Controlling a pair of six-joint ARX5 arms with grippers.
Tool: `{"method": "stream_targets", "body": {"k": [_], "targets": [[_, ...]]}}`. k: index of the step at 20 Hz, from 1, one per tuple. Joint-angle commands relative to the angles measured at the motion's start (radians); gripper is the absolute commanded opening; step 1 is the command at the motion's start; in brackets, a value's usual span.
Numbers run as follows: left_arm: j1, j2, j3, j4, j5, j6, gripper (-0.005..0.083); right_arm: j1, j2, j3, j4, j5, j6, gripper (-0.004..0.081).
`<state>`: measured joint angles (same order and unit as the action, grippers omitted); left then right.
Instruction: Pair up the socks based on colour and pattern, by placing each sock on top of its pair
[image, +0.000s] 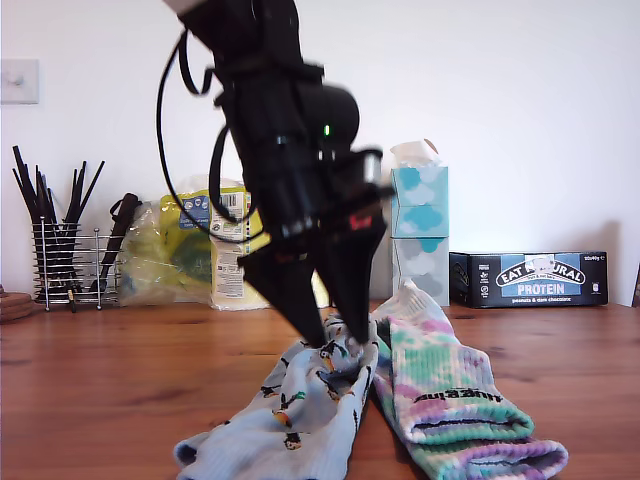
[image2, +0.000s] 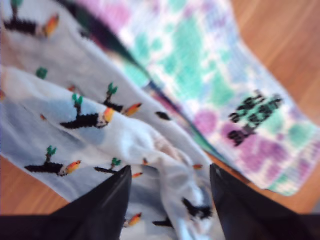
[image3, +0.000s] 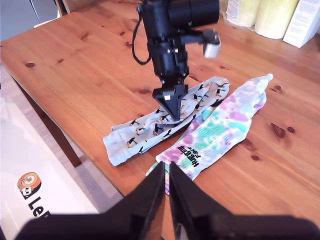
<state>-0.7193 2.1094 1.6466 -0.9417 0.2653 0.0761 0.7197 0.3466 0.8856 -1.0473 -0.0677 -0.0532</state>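
Resting on the wooden table (image3: 90, 55), the bird-print socks (image: 300, 415) were laid touching the tie-dye socks (image: 450, 400). My first gripper (image: 338, 338) was spread around a bird-print fold. My second gripper (image3: 166, 192) was nearly closed, empty, above the table edge.

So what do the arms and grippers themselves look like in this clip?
Both are black. My first gripper has two long pointed fingers tapering to tips, a bulky black body above, looping black cables, a small green light and a red mark. A silver-grey block sits on its side. My second gripper shows only matching black pointed fingers.
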Motion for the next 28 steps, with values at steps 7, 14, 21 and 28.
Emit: {"method": "stream_targets", "body": {"k": [7,14,21,28], "targets": [[-0.003,0.011,-0.013,0.013,-0.024,0.007,-0.0023,-0.002,-0.004,-0.021,0.032,0.000,0.000,-0.0013],[0.016,-0.015,0.010,-0.067,-0.082,0.007,-0.0019,-0.002,-0.004,-0.021,0.033,0.000,0.000,-0.0013],[0.050,-0.068,0.011,-0.073,-0.090,0.006,-0.0019,-0.002,-0.004,-0.021,0.032,0.000,0.000,-0.0013],[0.063,-0.067,0.010,-0.061,-0.106,0.003,-0.0018,-0.002,-0.004,-0.021,0.032,0.000,0.000,-0.0013]]}}
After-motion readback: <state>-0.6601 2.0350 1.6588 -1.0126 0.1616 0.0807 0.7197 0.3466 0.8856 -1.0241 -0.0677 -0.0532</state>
